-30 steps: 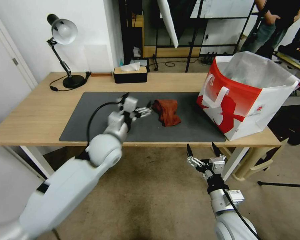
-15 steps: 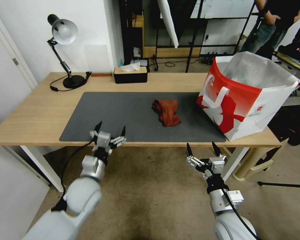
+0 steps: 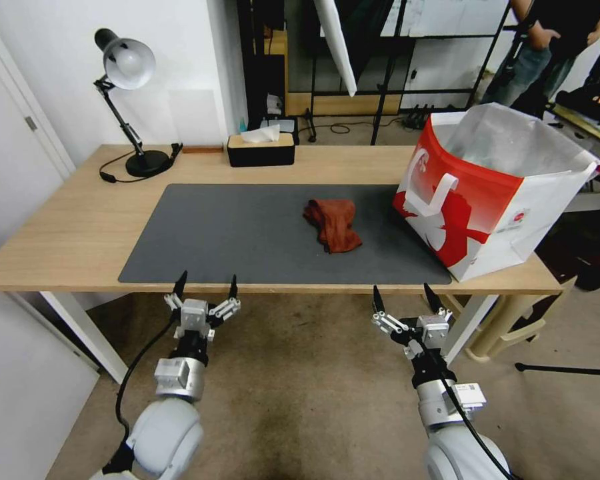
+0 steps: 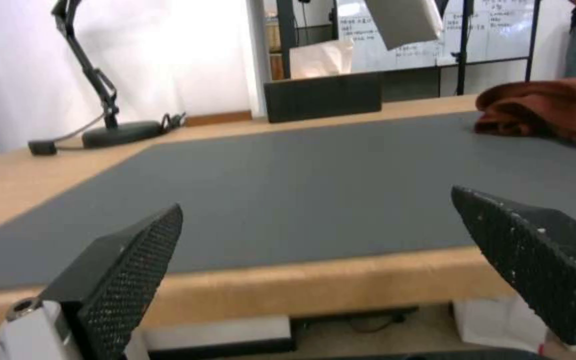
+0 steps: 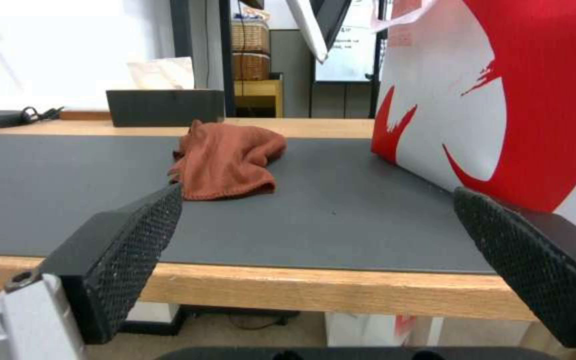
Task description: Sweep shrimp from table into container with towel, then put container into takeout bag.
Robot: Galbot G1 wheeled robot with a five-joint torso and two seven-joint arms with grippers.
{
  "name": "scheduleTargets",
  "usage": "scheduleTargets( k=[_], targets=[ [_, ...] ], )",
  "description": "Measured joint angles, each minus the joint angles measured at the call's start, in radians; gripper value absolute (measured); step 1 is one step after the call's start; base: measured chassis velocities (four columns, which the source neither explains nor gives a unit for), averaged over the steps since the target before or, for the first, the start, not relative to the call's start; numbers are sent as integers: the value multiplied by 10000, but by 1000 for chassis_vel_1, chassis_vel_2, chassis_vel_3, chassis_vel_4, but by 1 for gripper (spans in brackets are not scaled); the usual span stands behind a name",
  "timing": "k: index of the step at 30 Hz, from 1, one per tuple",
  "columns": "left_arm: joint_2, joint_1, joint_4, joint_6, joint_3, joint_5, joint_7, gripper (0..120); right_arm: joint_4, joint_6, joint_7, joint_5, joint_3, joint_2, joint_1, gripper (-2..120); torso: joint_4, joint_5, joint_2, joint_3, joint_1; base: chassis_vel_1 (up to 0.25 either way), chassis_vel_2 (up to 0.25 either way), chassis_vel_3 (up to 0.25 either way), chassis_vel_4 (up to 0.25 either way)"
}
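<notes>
Left gripper (image 3: 206,285) and right gripper (image 3: 404,299), jaws wide, are hanging off the table's (image 3: 67,227) near edge; towel (image 3: 333,223) is lying mid-mat.

No readable text — the takeout bag (image 3: 487,200) print stays illegible.

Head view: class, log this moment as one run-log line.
left gripper: open, off table edge | right gripper: open, parked | towel: on mat | takeout bag: upright

- My left gripper (image 3: 205,285) has black pointed fingers (image 4: 125,272) with dimpled pads on silver-white linkages.
- My right gripper (image 3: 404,299) matches it.
- My arms are pale grey, rounded, with black cables.
</notes>
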Motion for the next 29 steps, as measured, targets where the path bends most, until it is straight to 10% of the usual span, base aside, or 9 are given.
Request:
scheduleTargets(
  k=[29],
  targets=[
    [-284, 332, 102, -398, -25, -81, 211, 100, 14, 5, 68, -159, 14, 23, -67, 100, 0, 0, 0, 0, 0, 0, 0, 0, 0]
  ],
)
